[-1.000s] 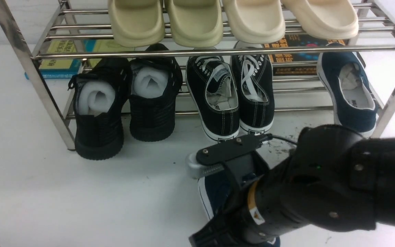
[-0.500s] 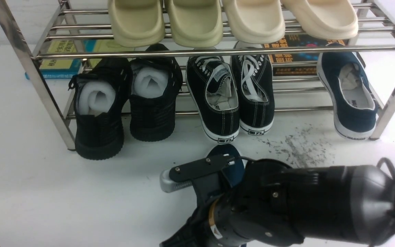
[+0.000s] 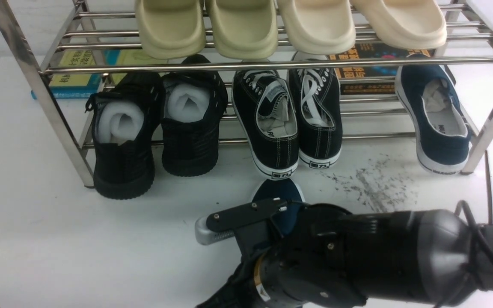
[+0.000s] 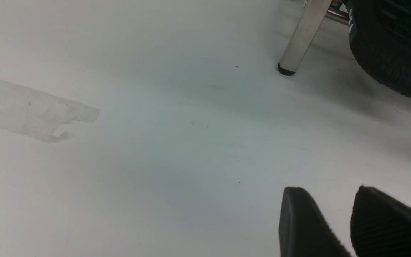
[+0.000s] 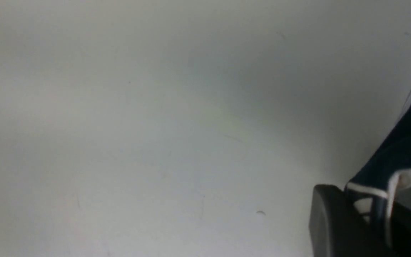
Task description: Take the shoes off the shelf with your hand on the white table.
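A faint grey smear (image 4: 30,110) marked the white desk (image 4: 177,153). Far off stood the shelf's steel leg (image 4: 303,34) on a black foot cap, a black shoe (image 4: 391,53) just beside it. Nearer, the left gripper's (image 4: 328,200) two black fingers (image 4: 305,225) stood apart, desk showing between them.

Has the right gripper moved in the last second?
Yes: the right gripper, shut on the navy shoe, moved left and toward the camera, away from the lace-up sneakers.

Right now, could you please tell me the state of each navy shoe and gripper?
right gripper: shut on the near navy shoe.
near navy shoe: off the shelf, at the white table.
far navy shoe: on the shelf's lower tier.
left gripper: open, empty.
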